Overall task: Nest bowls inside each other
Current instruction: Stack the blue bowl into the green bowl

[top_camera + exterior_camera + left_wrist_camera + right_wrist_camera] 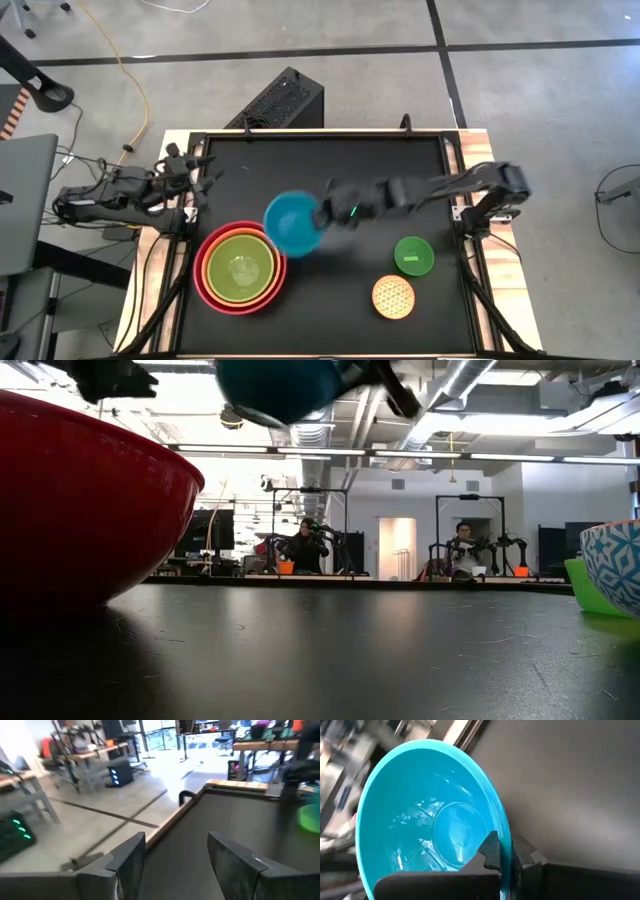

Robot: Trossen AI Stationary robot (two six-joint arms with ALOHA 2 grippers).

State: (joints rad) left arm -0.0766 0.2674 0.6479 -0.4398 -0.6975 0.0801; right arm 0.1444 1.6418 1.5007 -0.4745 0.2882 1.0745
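Observation:
A blue bowl (293, 222) hangs in the air above the table's middle, tilted, with my right gripper (322, 215) shut on it; the low view shows the blue bowl (280, 385) well clear of the tabletop. At the near left, a lime green bowl (240, 265) sits inside an orange bowl (212, 252), which sits inside a red bowl (203, 285). A small bright green bowl (413, 255) and a yellow lattice bowl (393, 296) rest on their bases at the near right. My left gripper (205, 182) waits open at the table's left edge. My right gripper pinches the blue bowl's rim (504, 840), with one finger (490, 852) inside the bowl and the other finger (526, 859) outside its wall. It reaches in from the table's right, slanting downward. The bowl is lifted clear and tilted, its opening facing the gripper.
A raised frame (320, 136) borders the black tabletop. A black box (285, 100) and cables lie on the floor past the far edge. Bare tabletop lies at the far middle (330, 165). People sit at benches in the room behind (305, 545).

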